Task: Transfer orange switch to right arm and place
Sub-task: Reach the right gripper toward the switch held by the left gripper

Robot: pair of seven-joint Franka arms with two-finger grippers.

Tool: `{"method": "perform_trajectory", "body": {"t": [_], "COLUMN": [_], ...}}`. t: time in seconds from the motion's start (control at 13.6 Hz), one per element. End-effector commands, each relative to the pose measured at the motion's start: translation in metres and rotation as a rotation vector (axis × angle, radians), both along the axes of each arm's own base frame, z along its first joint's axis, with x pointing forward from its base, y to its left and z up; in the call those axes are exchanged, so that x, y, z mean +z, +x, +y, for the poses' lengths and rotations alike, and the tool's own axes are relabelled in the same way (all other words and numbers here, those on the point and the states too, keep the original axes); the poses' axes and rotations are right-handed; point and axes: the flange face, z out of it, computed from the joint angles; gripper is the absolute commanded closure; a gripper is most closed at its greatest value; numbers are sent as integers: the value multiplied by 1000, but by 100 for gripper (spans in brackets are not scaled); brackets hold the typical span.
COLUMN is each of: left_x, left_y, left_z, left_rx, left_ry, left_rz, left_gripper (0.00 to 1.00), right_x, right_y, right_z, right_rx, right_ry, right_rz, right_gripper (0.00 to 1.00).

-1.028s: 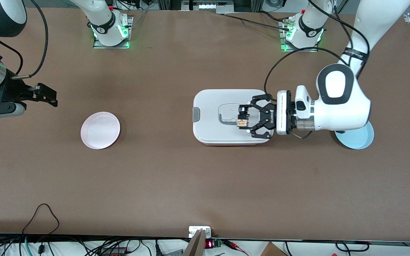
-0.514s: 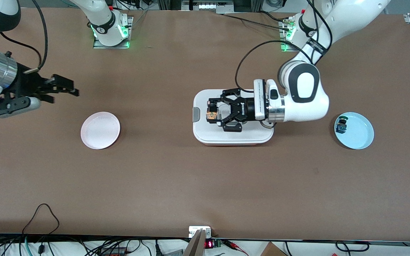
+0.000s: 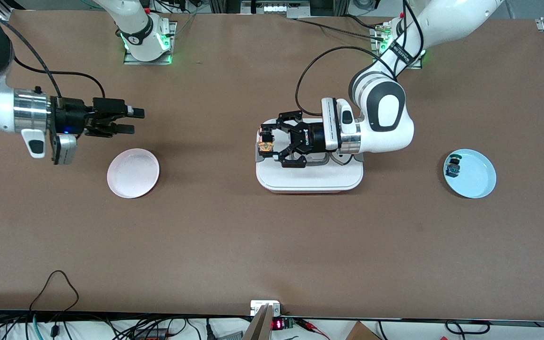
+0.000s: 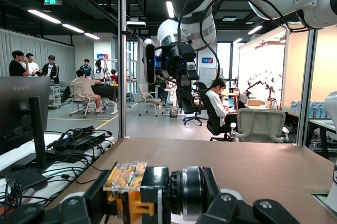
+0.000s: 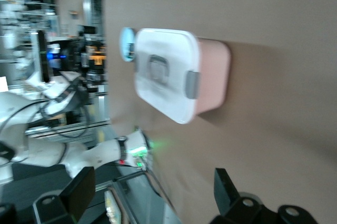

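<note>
Left gripper level over white box, clamping orange switch; right gripper spread wide, empty.

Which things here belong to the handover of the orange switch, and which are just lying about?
Part of the job:
- orange switch, held in the shut left gripper over the white lidded box
- right gripper, open, above the table near the pink plate

Just lying about:
- blue plate
- blue-green switch on it

High front camera faces both arms; wrist cameras look level — all but the left wrist camera show the lidded box.
</note>
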Motion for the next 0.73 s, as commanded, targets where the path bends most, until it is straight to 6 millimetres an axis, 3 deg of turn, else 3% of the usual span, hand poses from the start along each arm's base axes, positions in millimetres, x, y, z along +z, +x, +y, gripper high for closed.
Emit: {"method": "perform_trajectory", "body": {"t": [0.0,0.22,0.37,0.44,0.66], "left_x": [1,0,-3,-3,-4], "left_y": [1,1,1,0,1], "left_z": [-1,0,0,-1,0], "left_rx": [25,26,26,24,26], "left_ry": [-15,-14,-14,-15,-15], "left_rz": [-15,-14,-8,-8,-8], "left_gripper": [91,90,90,90,90], "right_x": [-43,-71,-86,-86,-86], "right_y": [-4,-13,-25,-30,-39], "right_z": [22,71,119,142,184], "right_rx": [4,-66,-140,-165,-214], "right_ry": [220,392,472,493,489], "right_rz": [-59,-69,-103,-116,-126], "right_gripper": [0,0,0,0,0]}}
